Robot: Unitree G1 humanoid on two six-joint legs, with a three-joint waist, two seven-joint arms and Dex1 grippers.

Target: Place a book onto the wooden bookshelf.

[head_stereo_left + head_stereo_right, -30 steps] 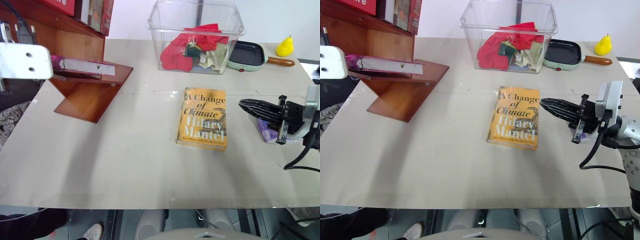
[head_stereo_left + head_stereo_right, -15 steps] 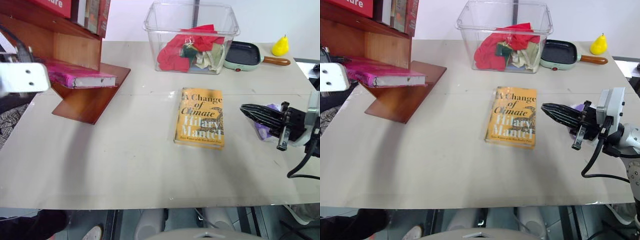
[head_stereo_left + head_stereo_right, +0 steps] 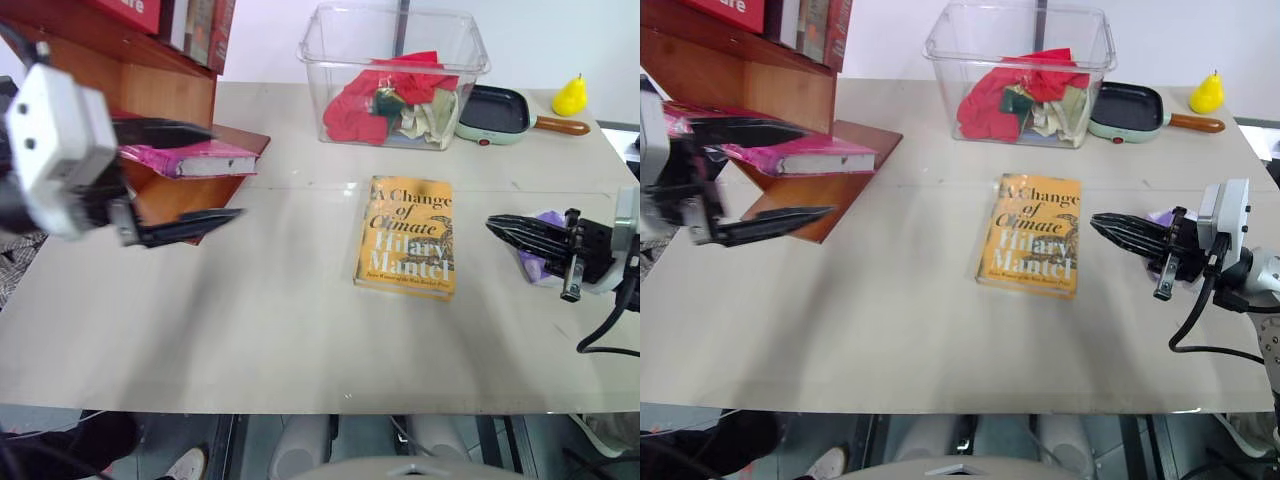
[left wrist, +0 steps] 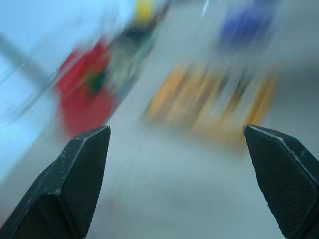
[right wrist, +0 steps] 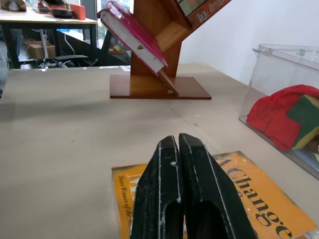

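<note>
Left eye view: pink book (image 3: 190, 158) lying flat on low ledge of wooden bookshelf (image 3: 150, 95), page edges outward. Left end effector (image 3: 185, 172) spread wide, empty, just beside book. Right end effector (image 3: 505, 229) pressed together, empty, above desk (image 3: 250, 320) beside yellow book (image 3: 406, 236).

White wrist housings, black ribbed jaws, black cable (image 3: 607, 325) on right arm.

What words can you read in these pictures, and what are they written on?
"A Change of Climate" and "Hilary Mantel": cover of the yellow-orange book lying on the table.
Small line under the name: partly readable, "Twice Winner of the".
White letters on the red-spined books at the top of the wooden bookshelf: cut off, unreadable.
The pink book: no lettering shows.
</note>
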